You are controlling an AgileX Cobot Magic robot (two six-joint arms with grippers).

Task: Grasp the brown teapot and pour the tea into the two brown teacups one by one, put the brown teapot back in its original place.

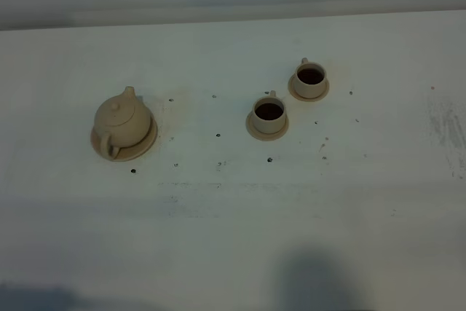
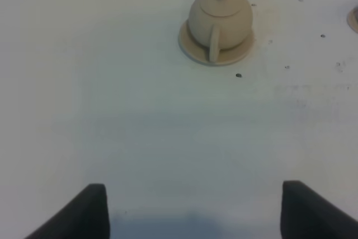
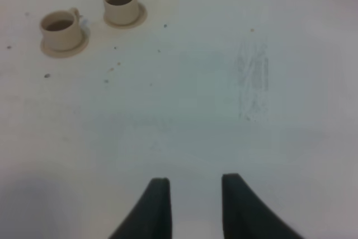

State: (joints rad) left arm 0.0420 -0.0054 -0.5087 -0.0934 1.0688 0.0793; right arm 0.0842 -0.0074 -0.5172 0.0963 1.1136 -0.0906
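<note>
Teapot (image 1: 121, 120) is seen seated on its saucer (image 1: 143, 146) at the desk's (image 1: 218, 238) left, with two dark-filled cups (image 1: 269, 114) (image 1: 310, 78) on small saucers well apart to its right. Small dark specks (image 1: 133, 171) are scattered between them. The left gripper (image 2: 193, 208) is held wide and empty near the teapot's handle side, the right gripper (image 3: 196, 205) narrowed on nothing.

Bare worktop (image 1: 218, 238) lies between the brown teapot (image 1: 121, 119) on its saucer (image 1: 143, 146) and the two teacups (image 1: 269, 113) (image 1: 311, 77); the cups stand near each other, leaving only a narrow gap.
</note>
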